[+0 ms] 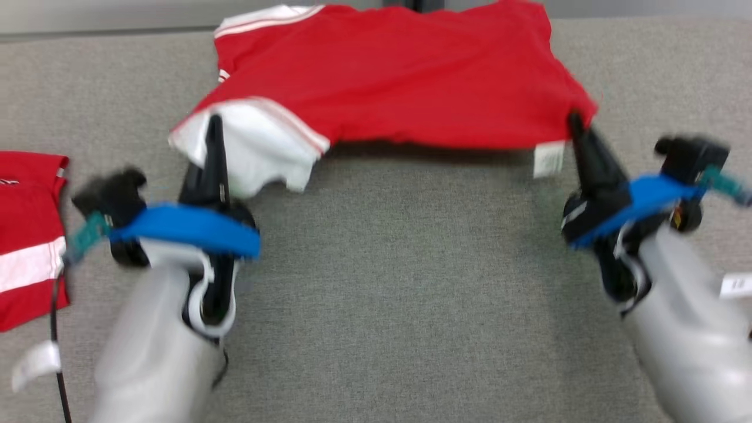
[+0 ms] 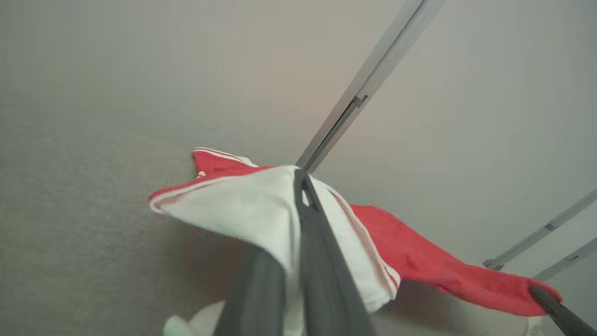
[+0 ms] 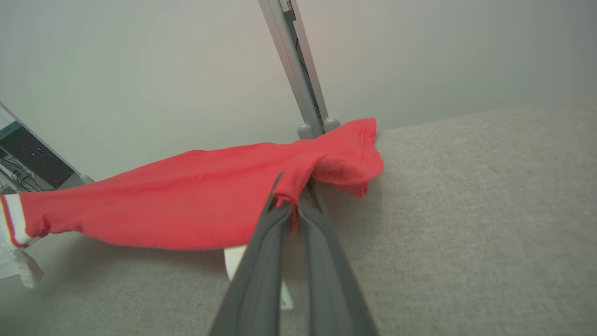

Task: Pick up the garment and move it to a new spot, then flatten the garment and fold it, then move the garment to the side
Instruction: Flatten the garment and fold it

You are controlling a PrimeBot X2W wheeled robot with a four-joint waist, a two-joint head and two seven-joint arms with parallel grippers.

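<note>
Garment lifted at its near edge over the grey table, my left gripper pinching the white sleeve, right gripper pinching the red corner. I judge pickup done; flattening, folding, side move remain.

A grey woven tabletop is lying under soft light, a pale wall is rising behind, and metal posts are standing at its far edge

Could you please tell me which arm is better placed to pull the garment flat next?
Probably the right: the right gripper pinches the red garment at its hem corner, while the left gripper holds only the loose white sleeve.
</note>
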